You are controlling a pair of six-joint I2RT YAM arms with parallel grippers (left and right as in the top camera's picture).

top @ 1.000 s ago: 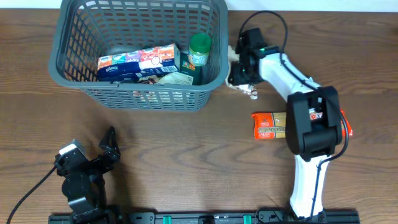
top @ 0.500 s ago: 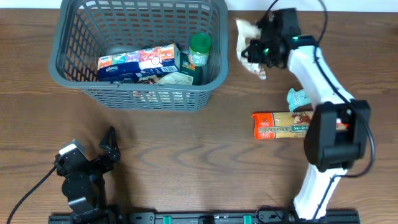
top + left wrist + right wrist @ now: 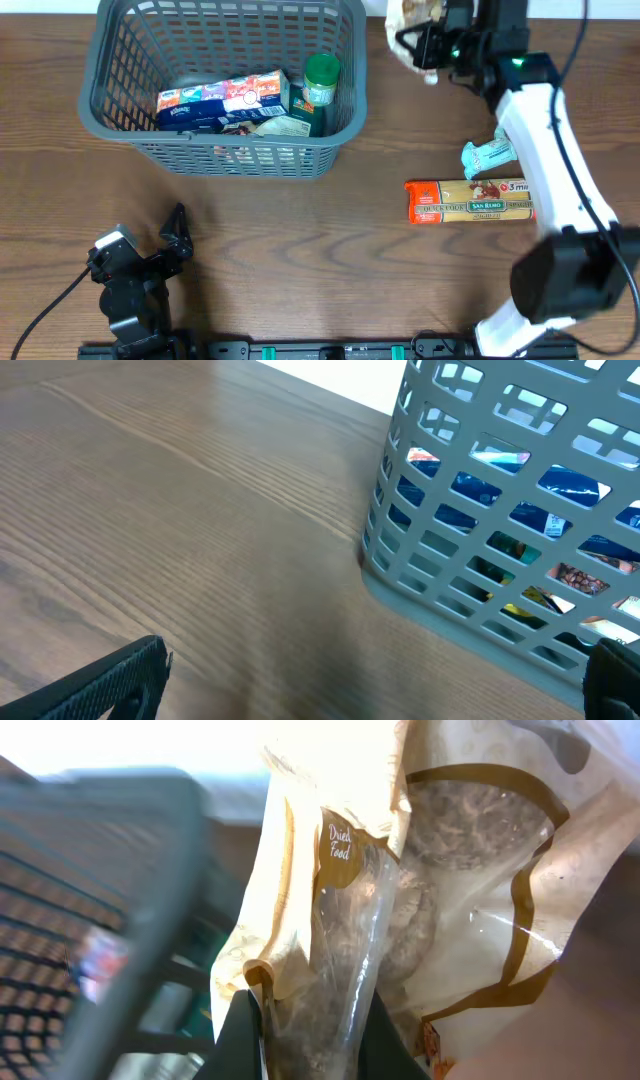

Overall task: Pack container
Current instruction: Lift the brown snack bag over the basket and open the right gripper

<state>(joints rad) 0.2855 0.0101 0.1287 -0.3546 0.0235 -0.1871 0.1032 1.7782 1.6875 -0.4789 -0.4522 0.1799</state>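
Seen from above, a grey lattice container (image 3: 230,158) sits on a wooden surface. Nearer than the container and toward its left end, the left gripper (image 3: 183,235) rests low with its jaws wide apart, holding nothing. Inside the container, along its near wall, lie a blue pack of tissues (image 3: 215,100) and, to their right, a green-lidded jar (image 3: 321,80); the far half of its floor looks bare. Just right of the container's far right corner, the right gripper (image 3: 310,1032) is pinched on a thin fold of a clear and cream pouch (image 3: 400,870) of dried food, which fills the wrist view. Right of the container and nearer, a teal packet (image 3: 488,155) and a long orange box (image 3: 468,200) wait on the surface.

The likely risks are that the narrow pinch lets the pouch slip, that the floppy pouch snags the container's rim on the way over, or that it drops onto the jar and tips it.
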